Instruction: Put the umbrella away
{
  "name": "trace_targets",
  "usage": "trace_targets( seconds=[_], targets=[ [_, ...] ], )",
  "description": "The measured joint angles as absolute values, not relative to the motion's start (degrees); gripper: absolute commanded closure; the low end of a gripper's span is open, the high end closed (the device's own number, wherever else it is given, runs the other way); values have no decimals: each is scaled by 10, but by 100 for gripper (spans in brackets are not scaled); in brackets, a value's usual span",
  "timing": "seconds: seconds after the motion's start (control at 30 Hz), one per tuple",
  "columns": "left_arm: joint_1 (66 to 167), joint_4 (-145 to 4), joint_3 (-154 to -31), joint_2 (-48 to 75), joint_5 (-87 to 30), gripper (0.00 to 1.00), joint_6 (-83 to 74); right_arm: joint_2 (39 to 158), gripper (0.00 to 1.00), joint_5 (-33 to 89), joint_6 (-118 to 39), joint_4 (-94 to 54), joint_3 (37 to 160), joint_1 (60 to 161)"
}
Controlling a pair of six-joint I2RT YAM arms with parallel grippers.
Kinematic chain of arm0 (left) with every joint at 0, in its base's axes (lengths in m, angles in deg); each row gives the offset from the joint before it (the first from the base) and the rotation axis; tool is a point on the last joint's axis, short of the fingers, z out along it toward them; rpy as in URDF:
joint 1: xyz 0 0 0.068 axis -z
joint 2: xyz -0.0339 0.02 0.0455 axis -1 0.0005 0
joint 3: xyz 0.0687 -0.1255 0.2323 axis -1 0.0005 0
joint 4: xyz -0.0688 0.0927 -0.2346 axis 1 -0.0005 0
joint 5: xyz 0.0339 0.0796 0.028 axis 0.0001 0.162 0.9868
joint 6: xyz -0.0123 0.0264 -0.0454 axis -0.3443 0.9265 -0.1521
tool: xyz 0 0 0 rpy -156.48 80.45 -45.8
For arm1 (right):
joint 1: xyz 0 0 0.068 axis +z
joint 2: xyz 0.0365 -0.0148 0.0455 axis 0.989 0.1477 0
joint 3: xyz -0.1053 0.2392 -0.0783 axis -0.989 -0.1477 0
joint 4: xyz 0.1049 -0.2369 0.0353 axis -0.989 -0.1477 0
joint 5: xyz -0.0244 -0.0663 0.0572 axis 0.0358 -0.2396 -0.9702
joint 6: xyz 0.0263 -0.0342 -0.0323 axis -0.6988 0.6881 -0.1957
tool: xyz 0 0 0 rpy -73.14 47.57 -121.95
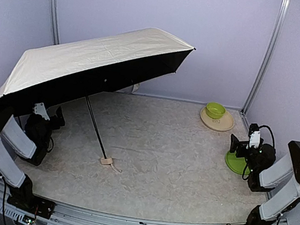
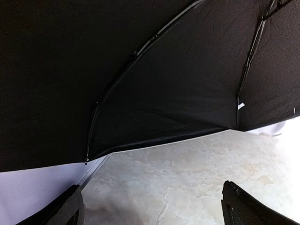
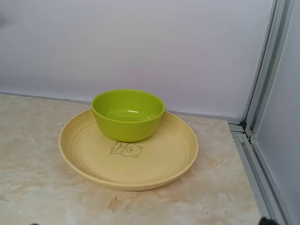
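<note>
The umbrella (image 1: 96, 54) stands open on the left half of the table, cream outside and black inside. Its canopy tilts down to the left, and its thin black shaft (image 1: 95, 127) runs down to a small beige handle (image 1: 106, 161) resting on the table. My left gripper (image 1: 49, 115) sits under the low left edge of the canopy. In the left wrist view its fingers (image 2: 70, 208) stand wide apart, open and empty, with the black lining (image 2: 140, 70) filling the view above. My right gripper (image 1: 239, 146) is at the far right, open, holding nothing and far from the umbrella.
A green bowl (image 3: 127, 115) sits on a yellow plate (image 3: 159, 159) at the back right corner, straight ahead of the right wrist. A green plate (image 1: 235, 162) lies under the right gripper. Purple walls and metal posts (image 1: 261, 55) enclose the table.
</note>
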State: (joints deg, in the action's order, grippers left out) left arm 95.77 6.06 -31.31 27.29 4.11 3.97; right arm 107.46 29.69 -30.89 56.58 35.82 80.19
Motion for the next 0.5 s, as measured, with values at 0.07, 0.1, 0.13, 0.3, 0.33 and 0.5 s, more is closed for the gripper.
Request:
trace_targets(
  seconds=[0.07, 0.1, 0.13, 0.3, 0.33, 0.5],
  targets=[
    [958, 71, -307, 272, 42, 1, 39, 1075, 0, 297, -309, 566, 358, 802],
    [962, 84, -297, 271, 44, 1, 43, 1075, 0, 297, -309, 566, 358, 802],
    [972, 97, -286, 269, 57, 1, 51, 1075, 0, 296, -309, 566, 358, 802],
    [1063, 12, -312, 147, 116, 1, 110, 1049, 0, 308, -311, 479, 389, 802],
    [1067, -11, -335, 125, 120, 1, 111, 1032, 0, 312, -314, 441, 408, 802],
    [1118, -48, -365, 82, 166, 1, 85, 924, 0, 308, -353, 322, 477, 802]
  ],
)
